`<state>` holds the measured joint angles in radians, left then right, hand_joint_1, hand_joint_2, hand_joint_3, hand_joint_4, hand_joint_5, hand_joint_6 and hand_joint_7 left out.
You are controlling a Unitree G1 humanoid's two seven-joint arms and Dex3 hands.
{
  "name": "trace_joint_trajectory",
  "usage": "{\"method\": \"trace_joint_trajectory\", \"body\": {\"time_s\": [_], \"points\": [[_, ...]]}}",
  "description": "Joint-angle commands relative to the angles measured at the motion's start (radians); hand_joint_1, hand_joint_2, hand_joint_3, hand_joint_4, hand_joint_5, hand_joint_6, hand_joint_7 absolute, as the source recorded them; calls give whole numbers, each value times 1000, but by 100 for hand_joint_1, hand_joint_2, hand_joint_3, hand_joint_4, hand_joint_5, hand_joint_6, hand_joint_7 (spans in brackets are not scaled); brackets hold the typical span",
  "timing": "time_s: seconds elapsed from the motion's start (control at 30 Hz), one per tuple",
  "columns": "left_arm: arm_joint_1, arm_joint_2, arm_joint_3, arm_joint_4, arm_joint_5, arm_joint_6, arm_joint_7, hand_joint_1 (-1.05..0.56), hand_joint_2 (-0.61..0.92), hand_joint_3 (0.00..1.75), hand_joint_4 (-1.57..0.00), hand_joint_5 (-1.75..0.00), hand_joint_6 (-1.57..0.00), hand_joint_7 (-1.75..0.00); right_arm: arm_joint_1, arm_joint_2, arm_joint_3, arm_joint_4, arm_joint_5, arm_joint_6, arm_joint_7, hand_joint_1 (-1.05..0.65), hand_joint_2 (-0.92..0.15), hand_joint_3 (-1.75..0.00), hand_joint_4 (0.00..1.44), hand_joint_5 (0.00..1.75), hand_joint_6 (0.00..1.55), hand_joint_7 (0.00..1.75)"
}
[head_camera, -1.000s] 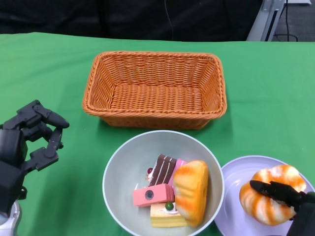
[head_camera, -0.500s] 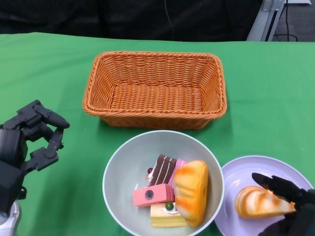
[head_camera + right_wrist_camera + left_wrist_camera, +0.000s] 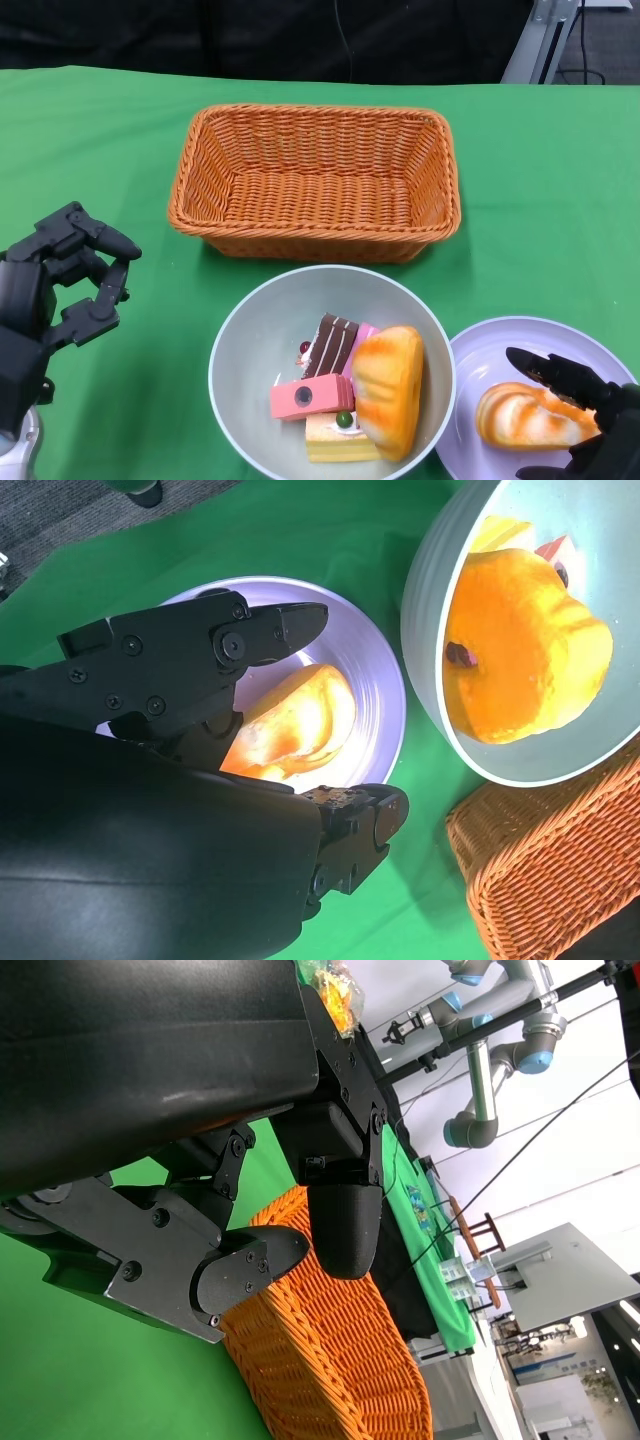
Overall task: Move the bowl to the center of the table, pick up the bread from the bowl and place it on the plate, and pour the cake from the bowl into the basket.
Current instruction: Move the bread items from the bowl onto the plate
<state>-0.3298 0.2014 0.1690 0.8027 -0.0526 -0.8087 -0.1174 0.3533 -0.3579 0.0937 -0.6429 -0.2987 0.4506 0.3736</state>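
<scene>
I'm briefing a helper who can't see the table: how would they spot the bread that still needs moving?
Find the wicker basket; just in front of it sits a grey bowl. The bread is the big golden loaf along the bowl's right side, plain and rounded, unlike the small iced cake slices beside it.

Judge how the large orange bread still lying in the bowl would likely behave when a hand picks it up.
The bread is rounded and glossy, so it may slip between fingers. It leans on the cake pieces against the bowl wall, so lifting it could shift them. It looks like a soft foam prop, probably light for its size and yielding, though that cannot be confirmed.
</scene>
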Motion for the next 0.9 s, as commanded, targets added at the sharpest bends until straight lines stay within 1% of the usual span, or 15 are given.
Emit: {"method": "trace_joint_trajectory", "body": {"time_s": [0.03, 0.23, 0.4, 0.5, 0.57, 0.63, 0.73, 0.8, 0.9], "points": [[-1, 22, 10, -5, 8, -8, 12, -10, 64, 91, -74, -173, -71, -138, 0, -8, -15, 12, 16, -23, -9, -18, -92, -12, 117, 72, 21, 0], [1, 19, 11, -8, 6, -4, 10, -11, 63, 93, -74, -173, -71, -138, 1, -10, -16, 19, 23, -36, -12, -18, -92, -13, 117, 72, 22, 0], [1, 14, 11, -6, -1, -5, 5, -10, 65, 91, -73, -173, -70, -138, -3, -23, -19, 18, 36, -43, 2, -20, -92, -13, 118, 75, 24, 2], [4, 13, 9, -14, 0, 0, 6, -10, 66, 90, -73, -173, -70, -138, -6, -28, -37, 24, 86, -64, 30, -19, -92, -13, 117, 75, 24, 1], [6, 13, 8, -17, 6, 2, 13, -10, 66, 90, -74, -173, -70, -139, -11, -21, -63, 31, 159, -72, 60, -21, -92, -14, 115, 75, 24, 1], [5, 14, 9, -15, 4, 2, 10, -10, 65, 90, -74, -172, -71, -139, -20, -1, -102, 27, 263, -45, 95, -24, -92, -14, 114, 75, 23, 0], [4, 13, 9, -12, -3, -1, 2, -9, 65, 91, -74, -172, -71, -138, -43, 21, -169, -5, 434, 64, 130, -32, -92, -14, 111, 74, 26, 2], [3, 14, 9, -12, -4, -1, 0, -10, 65, 91, -75, -172, -70, -139, -61, 49, -221, -18, 560, 130, 132, -35, -92, -15, 108, 72, 28, 2], [3, 15, 9, -14, -10, 8, -5, -10, 65, 92, -74, -172, -70, -139, -78, 77, -272, -26, 684, 180, 114, -41, -92, -15, 108, 73, 31, 3]]}}
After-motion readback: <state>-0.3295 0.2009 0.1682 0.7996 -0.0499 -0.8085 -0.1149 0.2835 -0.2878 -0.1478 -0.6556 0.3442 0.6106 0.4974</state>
